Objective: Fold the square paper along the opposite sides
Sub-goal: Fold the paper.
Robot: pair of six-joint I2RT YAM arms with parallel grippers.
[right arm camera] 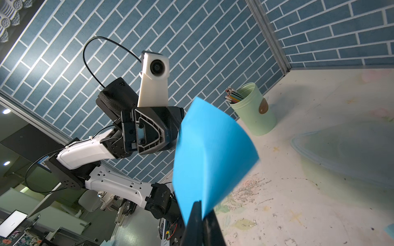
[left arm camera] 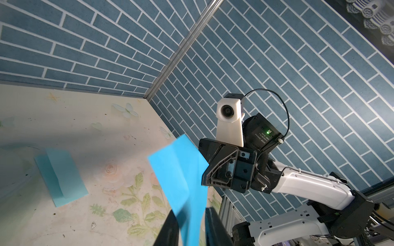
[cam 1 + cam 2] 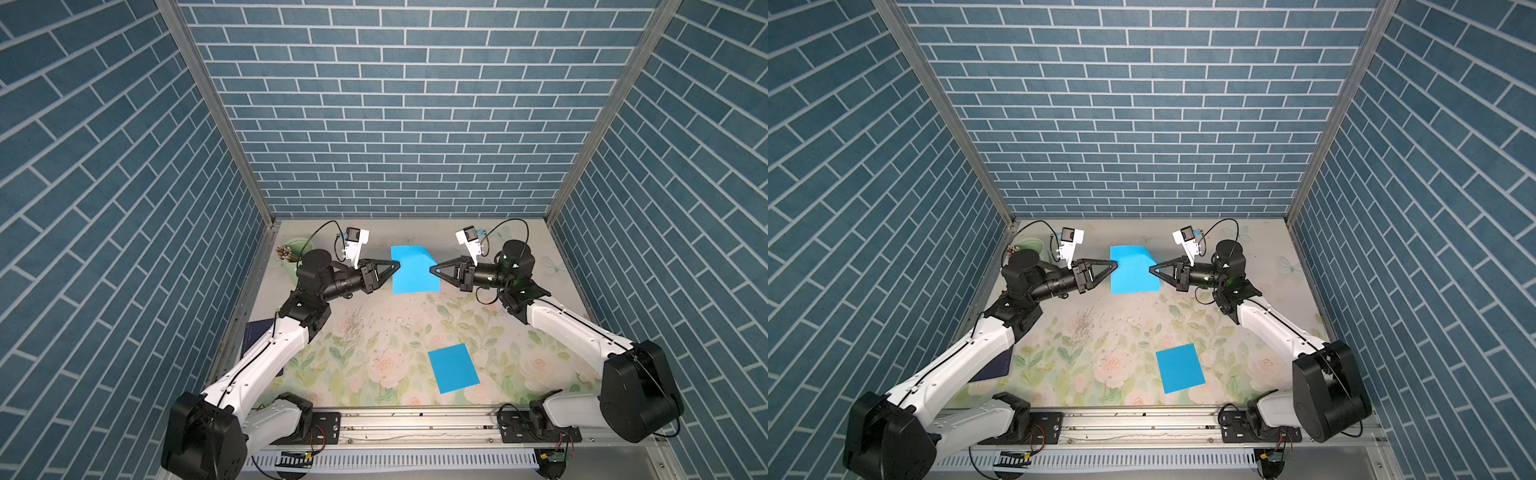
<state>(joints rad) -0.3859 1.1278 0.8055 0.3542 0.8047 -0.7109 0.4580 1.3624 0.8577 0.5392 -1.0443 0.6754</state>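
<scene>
The bright blue square paper (image 3: 415, 270) (image 3: 1133, 270) hangs above the far middle of the flowered table, bent over on itself with its far right corner curled. My left gripper (image 3: 398, 264) (image 3: 1116, 262) is at its left edge. In the left wrist view the paper (image 2: 181, 170) runs down between the left gripper's (image 2: 191, 210) jaws, which stand partly apart. My right gripper (image 3: 432, 269) (image 3: 1151, 269) is at the right edge. In the right wrist view the right gripper (image 1: 203, 207) is shut on the doubled paper (image 1: 211, 149).
A second blue sheet (image 3: 453, 368) (image 3: 1180, 368) (image 2: 60, 174), an unfolded square, lies flat near the front. A pale green cup of pencils (image 3: 297, 253) (image 1: 253, 110) stands at the far left corner. A dark notebook (image 3: 259, 332) lies under the left arm. Brick-patterned walls close three sides.
</scene>
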